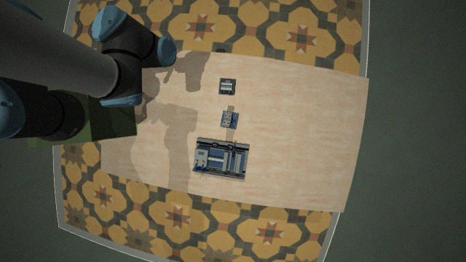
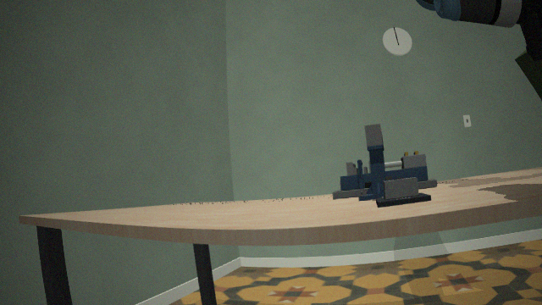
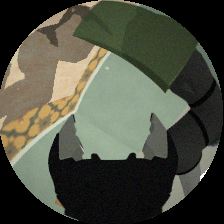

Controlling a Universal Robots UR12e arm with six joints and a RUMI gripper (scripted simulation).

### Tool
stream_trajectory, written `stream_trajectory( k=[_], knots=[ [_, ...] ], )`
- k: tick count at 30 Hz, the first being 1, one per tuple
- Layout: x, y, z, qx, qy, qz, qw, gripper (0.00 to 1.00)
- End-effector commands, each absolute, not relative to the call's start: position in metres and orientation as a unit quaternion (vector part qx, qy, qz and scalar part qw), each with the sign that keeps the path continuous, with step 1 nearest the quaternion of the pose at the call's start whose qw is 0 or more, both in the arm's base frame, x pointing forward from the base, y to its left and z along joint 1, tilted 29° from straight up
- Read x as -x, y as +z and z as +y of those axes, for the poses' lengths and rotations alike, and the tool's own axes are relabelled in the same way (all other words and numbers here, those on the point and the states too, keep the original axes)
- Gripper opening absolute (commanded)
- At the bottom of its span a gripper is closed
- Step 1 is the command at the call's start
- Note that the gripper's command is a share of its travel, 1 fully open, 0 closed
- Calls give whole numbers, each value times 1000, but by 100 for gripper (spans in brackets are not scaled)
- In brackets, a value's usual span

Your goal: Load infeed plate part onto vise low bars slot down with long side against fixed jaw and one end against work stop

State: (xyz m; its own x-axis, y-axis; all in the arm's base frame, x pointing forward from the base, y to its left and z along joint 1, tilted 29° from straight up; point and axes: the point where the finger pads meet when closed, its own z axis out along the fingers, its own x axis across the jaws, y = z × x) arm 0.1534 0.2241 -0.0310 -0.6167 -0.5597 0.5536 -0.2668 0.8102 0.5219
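The grey part [image 1: 226,86] lies on the dark infeed plate at the far middle of the table; it also shows in the side view [image 2: 400,187] on the plate [image 2: 403,199]. The blue vise [image 1: 223,159] stands nearer the front, jaws apart, with the air cylinder at its left end; in the side view it [image 2: 383,174] stands behind the plate. The blue V-block [image 1: 229,119] stands between plate and vise. My gripper [image 3: 112,114] is open and empty, high up and away from the table, looking at the wall and the robot base.
The arm [image 1: 65,69] and its green pedestal [image 1: 109,120] stand at the table's left edge. The table [image 1: 255,131] stands on a patterned floor with a wall behind it.
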Motion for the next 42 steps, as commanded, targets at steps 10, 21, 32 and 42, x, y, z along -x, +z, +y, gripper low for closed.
stream_trajectory(
  k=[10, 21, 32, 42],
  knots=[
    [-153, -31, 224, -236, -198, -877, 369, 100],
    [-157, -32, 224, -234, -196, -879, 365, 100],
    [-258, -39, 212, -192, -136, -938, 253, 100],
    [-361, -21, 197, -137, -87, -978, 131, 100]
  ],
)
